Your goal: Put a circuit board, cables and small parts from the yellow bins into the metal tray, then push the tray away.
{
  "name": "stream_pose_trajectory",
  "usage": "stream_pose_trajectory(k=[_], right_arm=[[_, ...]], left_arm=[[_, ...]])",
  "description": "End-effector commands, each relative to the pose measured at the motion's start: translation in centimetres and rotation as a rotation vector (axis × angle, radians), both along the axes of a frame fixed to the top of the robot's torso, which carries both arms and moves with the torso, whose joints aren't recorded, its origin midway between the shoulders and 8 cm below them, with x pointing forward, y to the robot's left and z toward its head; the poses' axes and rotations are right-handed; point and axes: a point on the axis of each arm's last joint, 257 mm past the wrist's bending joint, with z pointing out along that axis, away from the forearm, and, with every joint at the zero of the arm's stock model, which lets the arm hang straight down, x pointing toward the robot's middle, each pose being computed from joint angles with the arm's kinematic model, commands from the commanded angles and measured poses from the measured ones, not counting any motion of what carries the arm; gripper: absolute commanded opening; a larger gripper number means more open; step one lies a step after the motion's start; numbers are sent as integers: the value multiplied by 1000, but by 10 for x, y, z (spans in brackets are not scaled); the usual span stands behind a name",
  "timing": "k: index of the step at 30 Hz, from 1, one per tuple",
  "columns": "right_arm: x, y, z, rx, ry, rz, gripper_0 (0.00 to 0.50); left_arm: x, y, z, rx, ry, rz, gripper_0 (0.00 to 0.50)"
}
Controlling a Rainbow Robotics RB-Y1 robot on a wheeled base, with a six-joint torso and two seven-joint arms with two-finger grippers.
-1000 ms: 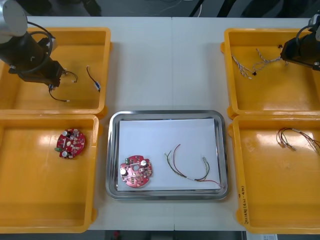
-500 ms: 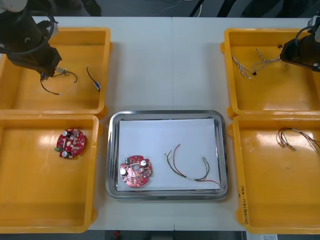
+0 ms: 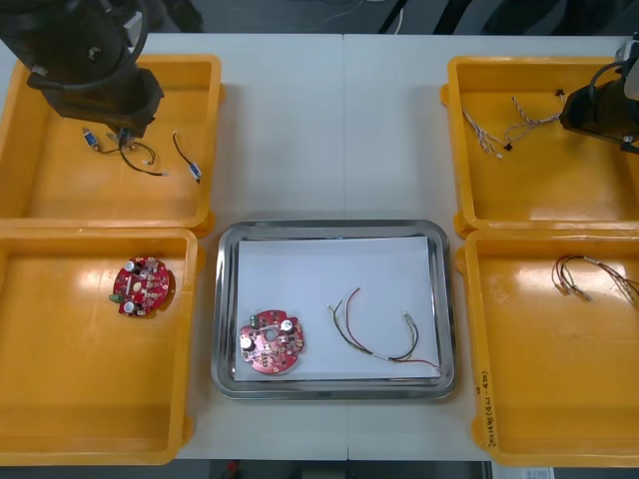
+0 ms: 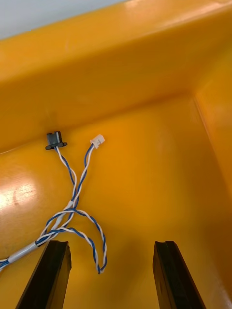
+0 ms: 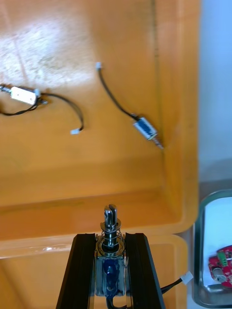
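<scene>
The left gripper (image 5: 110, 237) is over the yellow bin (image 3: 60, 195) left of and beyond the metal tray (image 3: 226, 299). Its fingers are pinching a small metal part (image 5: 110, 224) upright between them, with a black cable (image 5: 171, 285) trailing off its lower end. Past the fingertips, two more parts lie on that bin's floor, well apart from the fingers: a pale one (image 5: 21, 95) and a blue one (image 5: 145, 128), each with its own black lead.

The near bin (image 3: 60, 399) left of the tray has a red circuit board (image 3: 141, 286). The tray is white inside, with another board (image 3: 270, 342) in its near left corner and a loose thin cable (image 3: 379, 334) to the right of that.

The right gripper (image 4: 111, 246) is in the bin (image 3: 539, 190) right of and beyond the tray, with its fingers spread wide and nothing pinched. The twisted blue and white cable (image 4: 72, 203) lies on the floor just ahead of them, one loop dipping into the gap. The bin wall is right behind the cable's plugs. The near right bin (image 3: 519, 399) holds a red and yellow cable (image 3: 589, 274).
</scene>
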Motion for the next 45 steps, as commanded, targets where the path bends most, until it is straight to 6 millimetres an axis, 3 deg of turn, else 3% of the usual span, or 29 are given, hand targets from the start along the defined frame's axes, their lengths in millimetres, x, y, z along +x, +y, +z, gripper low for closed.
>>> stream_pose_trajectory(k=[1, 6, 10, 11, 13, 14, 15, 23, 28, 45], right_arm=[[3, 7, -5, -11, -12, 28, 500], [4, 8, -6, -13, -15, 29, 500], [5, 9, -10, -20, -27, 30, 500], [5, 8, -11, -25, -31, 29, 452], [4, 7, -13, -29, -28, 31, 255], [5, 7, -12, -32, -29, 33, 78], [4, 7, -13, -32, -28, 34, 3], [3, 1, -7, -46, -26, 39, 0], [-1, -4, 9, -52, 1, 56, 0], [-35, -23, 38, -58, 135, 92, 0]], left_arm=[[-6, -52, 7, -113, -34, 25, 0], [-19, -90, -2, -157, -43, -2, 0], [-30, -107, -19, -146, -42, -8, 0], [-32, -112, -25, -149, -45, -8, 0], [-36, -120, -34, -155, -43, -8, 0], [-38, -125, -41, -156, -42, -7, 0], [-40, -131, -47, -162, -41, -8, 0], [-50, -154, -91, -182, -42, 13, 0], [-55, -166, -115, -189, -42, 29, 0], [-72, -171, -167, -173, -23, 32, 0]])
